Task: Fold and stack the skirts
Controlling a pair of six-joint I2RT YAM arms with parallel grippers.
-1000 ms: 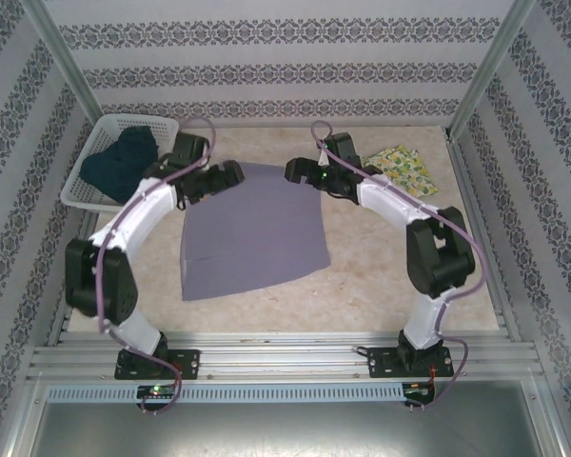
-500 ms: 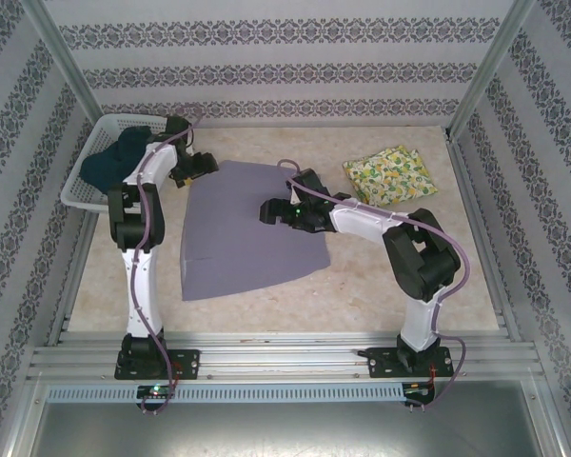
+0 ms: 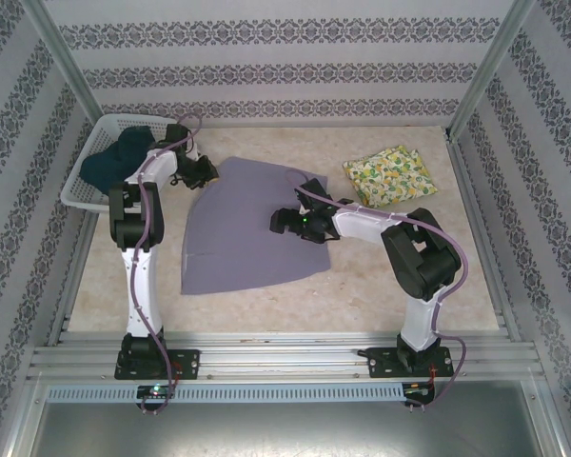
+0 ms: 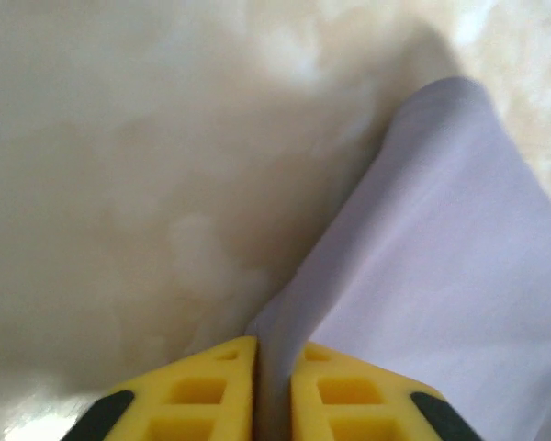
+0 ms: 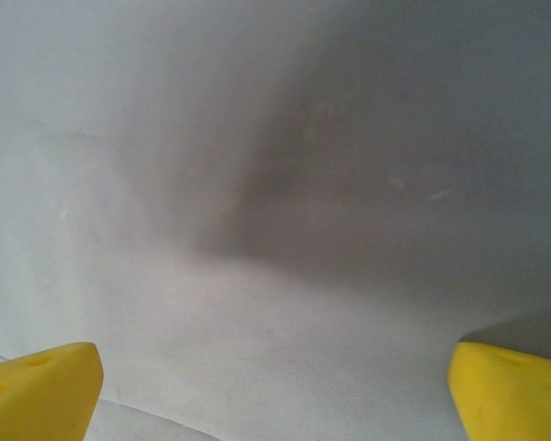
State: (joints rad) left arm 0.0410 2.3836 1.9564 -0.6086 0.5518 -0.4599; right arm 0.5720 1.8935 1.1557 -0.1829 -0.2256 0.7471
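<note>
Lying in white basket: dark teal skirt.

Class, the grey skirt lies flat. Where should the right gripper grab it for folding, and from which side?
Probably its far right corner, approached from the right edge: the skirt lies flat, so only an edge lets a finger slide under, and the left gripper pinches the far left corner.
</note>
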